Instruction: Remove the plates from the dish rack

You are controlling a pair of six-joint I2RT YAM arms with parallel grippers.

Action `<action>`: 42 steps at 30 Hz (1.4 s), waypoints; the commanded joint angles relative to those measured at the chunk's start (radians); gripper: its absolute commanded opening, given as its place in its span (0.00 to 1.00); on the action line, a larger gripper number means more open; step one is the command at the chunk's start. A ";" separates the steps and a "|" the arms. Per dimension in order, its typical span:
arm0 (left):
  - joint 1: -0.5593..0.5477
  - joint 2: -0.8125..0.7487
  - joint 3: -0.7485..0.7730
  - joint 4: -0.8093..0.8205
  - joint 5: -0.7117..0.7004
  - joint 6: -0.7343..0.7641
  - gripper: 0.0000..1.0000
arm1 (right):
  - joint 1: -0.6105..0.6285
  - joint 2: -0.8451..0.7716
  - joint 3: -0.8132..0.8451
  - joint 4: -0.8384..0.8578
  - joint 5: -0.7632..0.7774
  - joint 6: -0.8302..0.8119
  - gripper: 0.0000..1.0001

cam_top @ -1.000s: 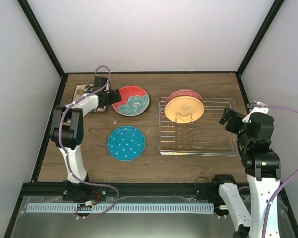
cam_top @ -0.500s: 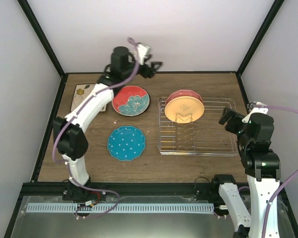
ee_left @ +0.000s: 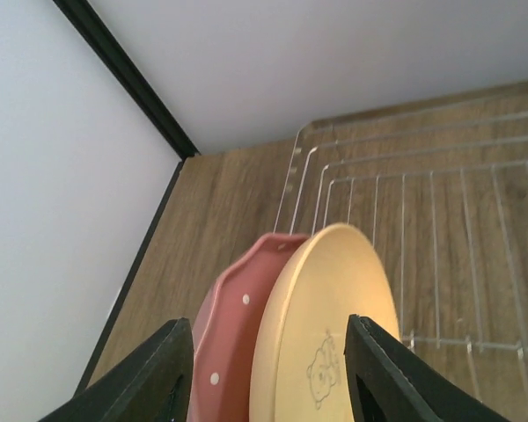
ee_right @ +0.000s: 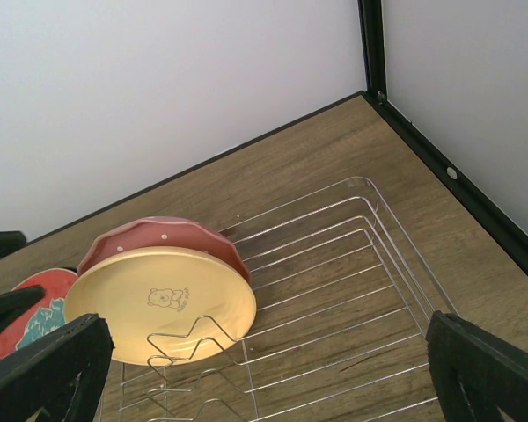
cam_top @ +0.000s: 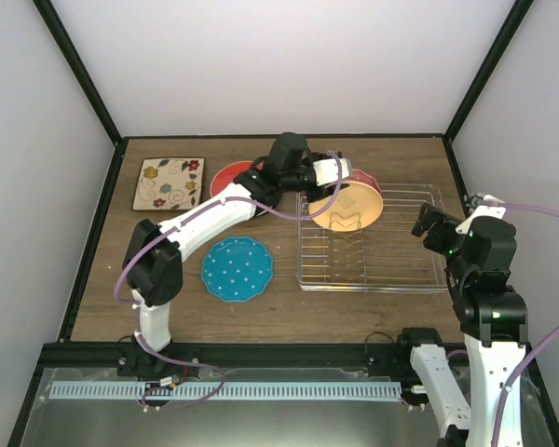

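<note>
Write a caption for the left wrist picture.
Open left claw above the pink scalloped plate and yellow bear plate standing in the wire dish rack.

Dark wood-grain table (cam_top: 289, 307), plain white walls (cam_top: 279, 65) behind and beside it, black frame posts (cam_top: 76, 70) at its far corners, pale slotted rail (cam_top: 224, 391) along its near edge, even light.

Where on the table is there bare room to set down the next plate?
Bare wood runs along the near edge, before the teal polka-dot plate and dish rack, and behind the rack at the far edge. Crowded: far middle, where the left arm crosses the red plate.
</note>
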 commanded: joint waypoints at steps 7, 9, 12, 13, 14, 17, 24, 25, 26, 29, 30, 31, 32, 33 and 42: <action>-0.011 0.095 0.052 -0.003 -0.047 0.144 0.46 | 0.007 0.005 0.018 0.004 0.017 -0.016 1.00; -0.013 0.108 0.053 -0.003 -0.052 0.157 0.45 | 0.007 0.010 0.021 -0.001 0.025 -0.023 1.00; -0.014 0.133 0.063 -0.004 -0.067 0.166 0.45 | 0.007 0.008 0.023 -0.006 0.031 -0.023 1.00; -0.014 0.141 0.068 -0.002 -0.074 0.167 0.44 | 0.007 0.005 0.023 -0.006 0.031 -0.023 1.00; -0.015 0.150 0.072 -0.002 -0.080 0.169 0.44 | 0.007 0.004 0.023 -0.006 0.031 -0.021 1.00; -0.016 0.175 0.081 0.000 -0.101 0.174 0.40 | 0.007 0.005 0.024 -0.010 0.031 -0.022 1.00; -0.024 0.209 0.083 -0.021 -0.140 0.171 0.17 | 0.007 0.000 0.029 -0.020 0.039 -0.021 1.00; -0.026 0.209 0.083 -0.022 -0.148 0.164 0.13 | 0.007 -0.001 0.029 -0.021 0.040 -0.021 1.00; -0.026 0.208 0.085 -0.022 -0.156 0.156 0.10 | 0.007 -0.002 0.029 -0.022 0.040 -0.020 1.00; -0.030 0.199 0.094 -0.019 -0.182 0.121 0.04 | 0.007 -0.002 0.029 -0.023 0.043 -0.018 1.00; -0.033 0.194 0.098 -0.019 -0.188 0.111 0.04 | 0.007 -0.002 0.029 -0.023 0.043 -0.017 1.00; -0.035 0.188 0.101 -0.017 -0.196 0.102 0.04 | 0.007 -0.002 0.029 -0.023 0.044 -0.016 1.00; -0.038 0.180 0.105 -0.014 -0.204 0.093 0.04 | 0.007 -0.003 0.029 -0.023 0.042 -0.015 1.00; -0.042 0.171 0.107 -0.009 -0.217 0.085 0.04 | 0.007 -0.004 0.030 -0.024 0.043 -0.014 1.00; -0.065 0.047 0.094 0.120 -0.339 0.022 0.04 | 0.007 -0.014 0.031 -0.029 0.043 -0.007 1.00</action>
